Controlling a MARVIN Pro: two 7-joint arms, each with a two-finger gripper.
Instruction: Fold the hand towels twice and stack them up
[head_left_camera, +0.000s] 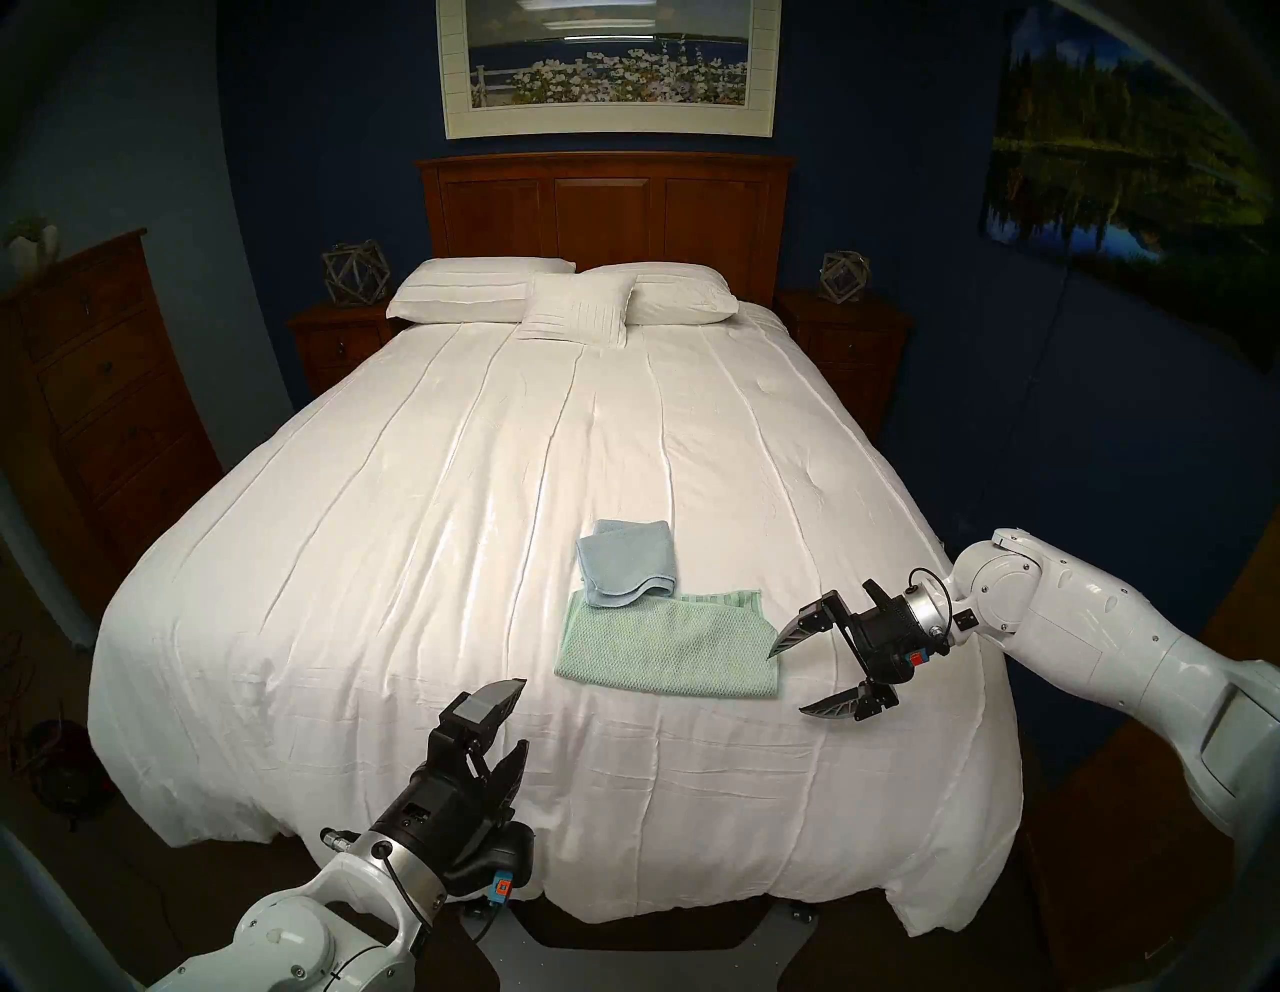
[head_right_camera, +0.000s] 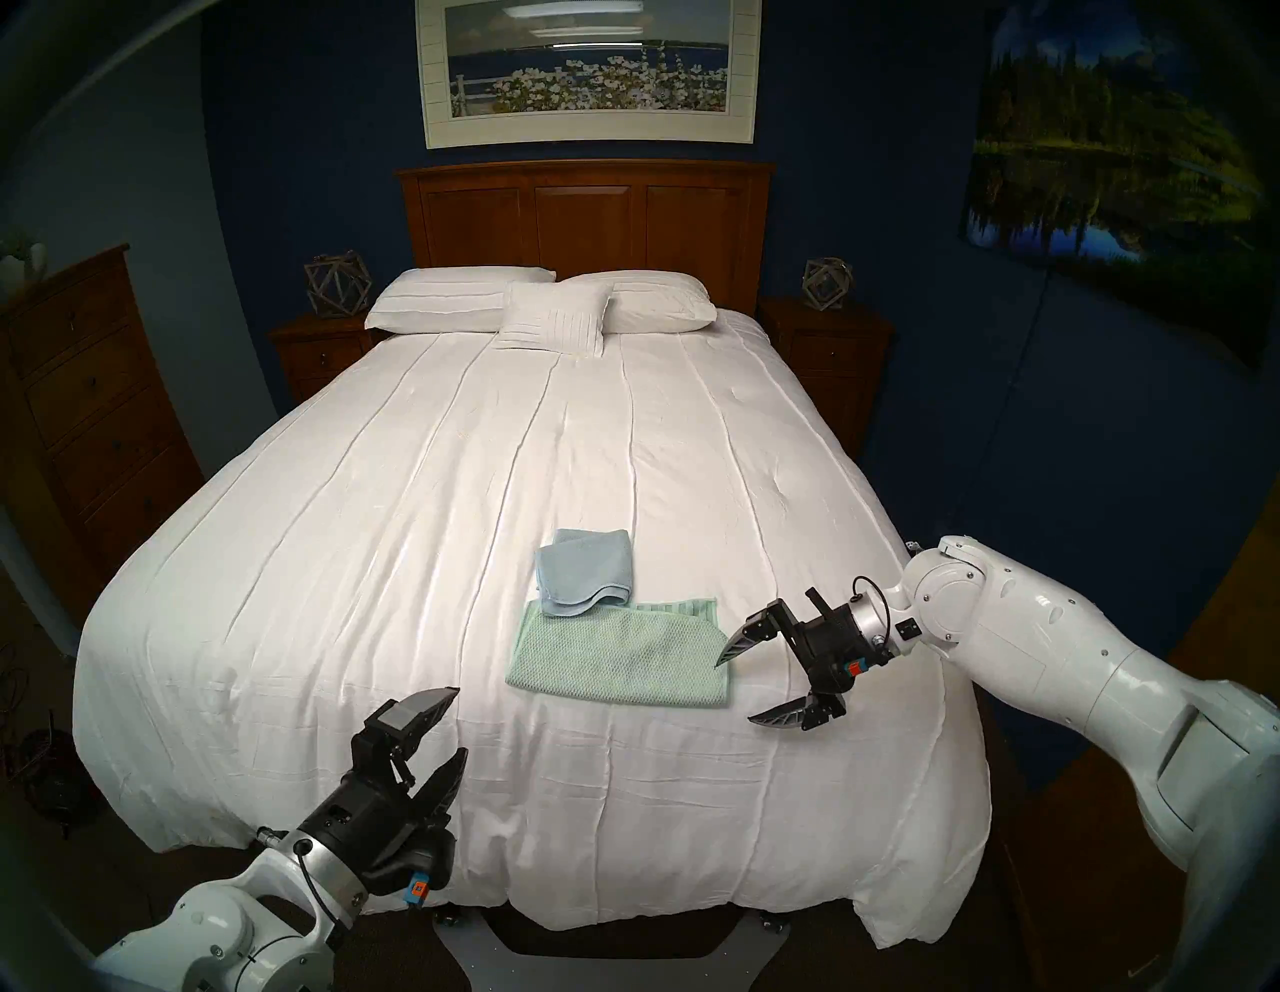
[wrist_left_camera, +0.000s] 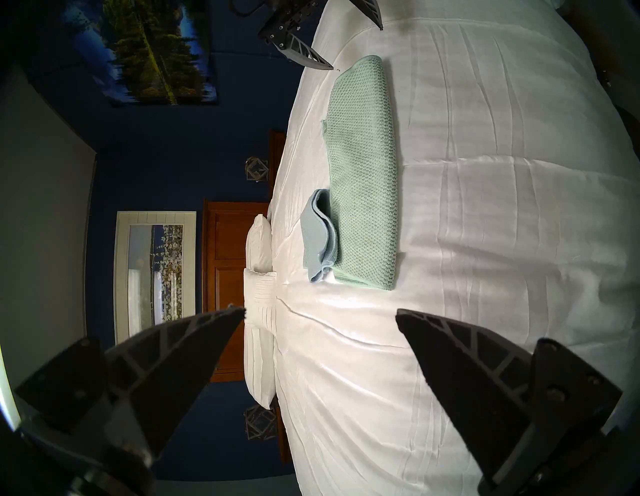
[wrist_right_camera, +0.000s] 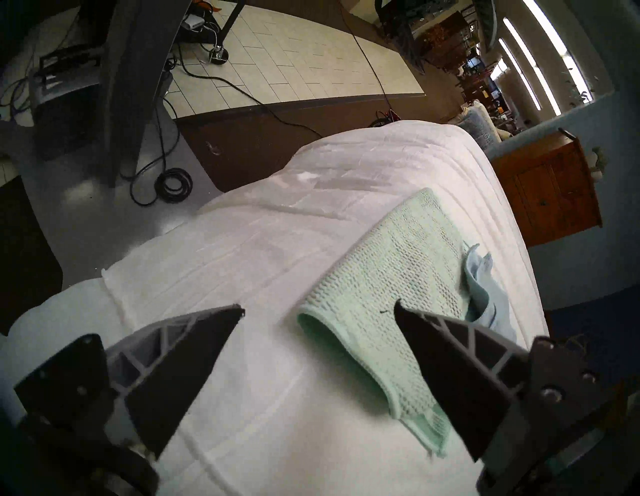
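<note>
The light blue towel (head_left_camera: 625, 562) lies folded on the white bedspread (head_left_camera: 415, 526), its near edge overlapping the far edge of the mint green waffle towel (head_left_camera: 665, 648), which lies folded in a long rectangle. Both also show in the left wrist view, blue (wrist_left_camera: 320, 235) and green (wrist_left_camera: 363, 180), and in the right wrist view, green (wrist_right_camera: 391, 277) and blue (wrist_right_camera: 485, 291). My right gripper (head_left_camera: 786, 680) is open and empty at the green towel's right end, its far fingertip over the towel's corner. My left gripper (head_left_camera: 521, 713) is open and empty, near the bed's front left of the towels.
White pillows (head_left_camera: 554, 298) lie at the head of the bed against a wooden headboard (head_left_camera: 602, 208). Nightstands (head_left_camera: 841, 332) flank the bed and a dresser (head_left_camera: 90, 388) stands at the left. The bedspread's front edge (head_left_camera: 623, 893) drops off near me.
</note>
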